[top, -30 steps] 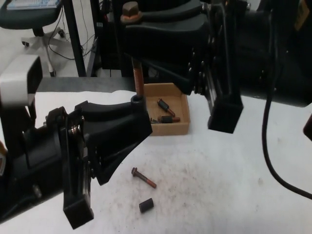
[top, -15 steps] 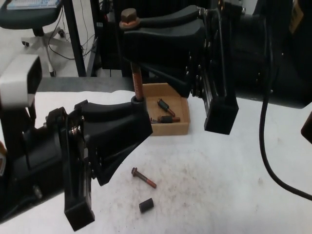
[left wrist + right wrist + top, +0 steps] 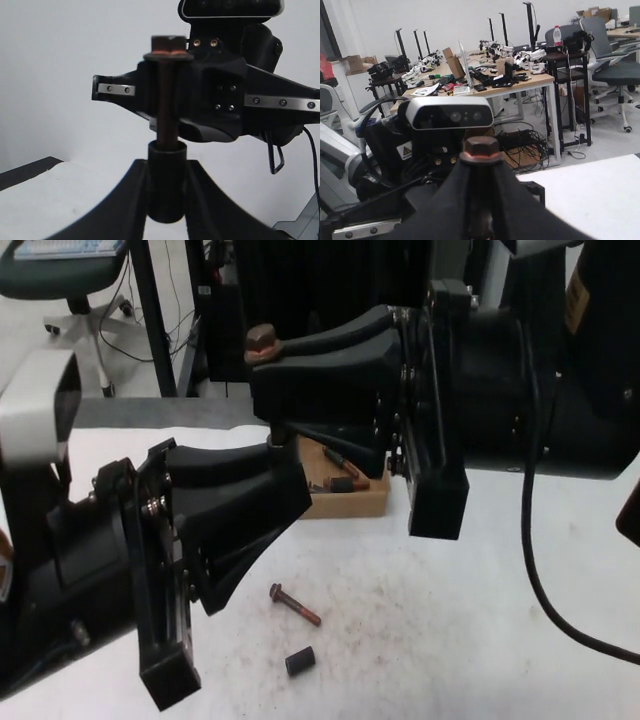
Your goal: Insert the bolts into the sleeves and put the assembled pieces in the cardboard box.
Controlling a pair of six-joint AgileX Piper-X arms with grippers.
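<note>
Bolt (image 3: pixel 164 100) is now lower than a second ago. The long stretch of copper thread that was exposed above the sleeve (image 3: pixel 167 185) is mostly gone in the high view, and the head sits much nearer the sleeve. In the left wrist view the shank is entered in the sleeve's mouth, upright, with a length showing between head and rim. Insertion is judged under way, not yet seated.

Right gripper (image 3: pixel 272 365) is held high, its arm reaching in from the right, fingers closed on the bolt just under its head. Left gripper (image 3: pixel 283 452) is raised from the near left, directly beneath, fingers clamped on the sleeve's sides with the open end up. Both are held in the air by the left side of the cardboard box (image 3: pixel 365 505), where assembled pieces (image 3: pixel 343 483) are already laid.

A loose bolt (image 3: pixel 295 605) and a loose sleeve (image 3: pixel 300 661) are left on the bench (image 3: pixel 450 620) on the near side, close together but apart.
</note>
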